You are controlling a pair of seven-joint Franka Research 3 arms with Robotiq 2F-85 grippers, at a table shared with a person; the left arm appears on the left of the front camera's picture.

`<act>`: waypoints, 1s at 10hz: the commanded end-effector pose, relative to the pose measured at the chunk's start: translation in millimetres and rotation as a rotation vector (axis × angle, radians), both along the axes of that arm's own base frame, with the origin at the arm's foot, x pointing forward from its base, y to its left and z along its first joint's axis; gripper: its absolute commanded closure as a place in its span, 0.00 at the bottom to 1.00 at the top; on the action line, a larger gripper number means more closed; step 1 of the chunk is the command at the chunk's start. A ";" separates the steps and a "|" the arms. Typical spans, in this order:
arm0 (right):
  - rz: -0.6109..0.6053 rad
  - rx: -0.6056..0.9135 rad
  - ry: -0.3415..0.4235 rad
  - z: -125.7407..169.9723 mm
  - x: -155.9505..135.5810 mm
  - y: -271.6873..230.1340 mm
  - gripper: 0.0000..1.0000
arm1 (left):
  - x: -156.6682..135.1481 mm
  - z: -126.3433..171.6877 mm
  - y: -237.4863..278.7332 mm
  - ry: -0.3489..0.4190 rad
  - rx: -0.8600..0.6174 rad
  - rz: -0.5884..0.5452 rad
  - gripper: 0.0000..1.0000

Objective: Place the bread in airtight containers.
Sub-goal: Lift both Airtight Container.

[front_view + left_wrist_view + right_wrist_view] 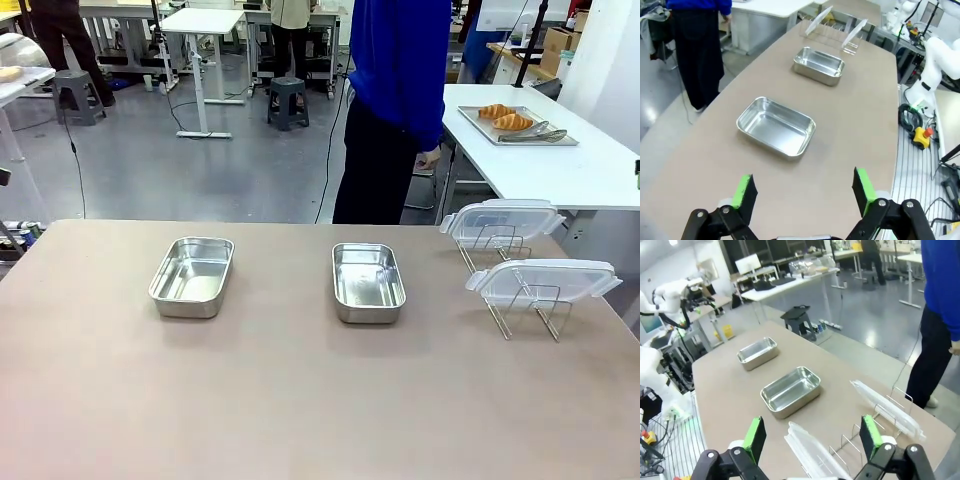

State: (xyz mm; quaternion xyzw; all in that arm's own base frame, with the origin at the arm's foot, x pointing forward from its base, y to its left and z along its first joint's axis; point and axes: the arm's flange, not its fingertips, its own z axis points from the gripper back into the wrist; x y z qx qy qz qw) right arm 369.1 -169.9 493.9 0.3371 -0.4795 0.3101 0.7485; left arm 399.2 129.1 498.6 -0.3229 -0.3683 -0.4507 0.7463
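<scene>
Two empty steel containers sit on the brown table: the left container [192, 276] [776, 126] [758, 352] and the middle container [367, 282] [819, 65] [791, 391]. Two croissants [505, 117] lie on a metal tray [560, 140] on the white side table behind, beside tongs [538, 132]. Two clear lids [503, 220] [543, 279] [888, 403] [815, 452] rest in a wire rack [530, 305] [867, 432] at the right. My left gripper [804, 192] hovers open above the table near the left container. My right gripper [812, 439] stands open above the rack. Both hold nothing.
A person in a blue top [398, 70] [700, 30] [940, 315] stands at the far edge of the table, near the white side table [600, 175]. Stools and desks stand farther back.
</scene>
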 end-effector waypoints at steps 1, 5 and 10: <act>-0.008 -0.030 0.000 2.5 0.3 3.7 0.00 | -1.9 1.4 -0.1 0.007 0.011 -0.002 0.00; -0.008 -0.030 0.000 2.5 0.3 3.7 0.00 | -1.9 1.4 -0.1 0.007 0.011 -0.002 0.00; -0.008 -0.030 0.000 2.5 0.3 3.7 0.00 | -1.9 1.4 -0.1 0.007 0.011 -0.002 0.00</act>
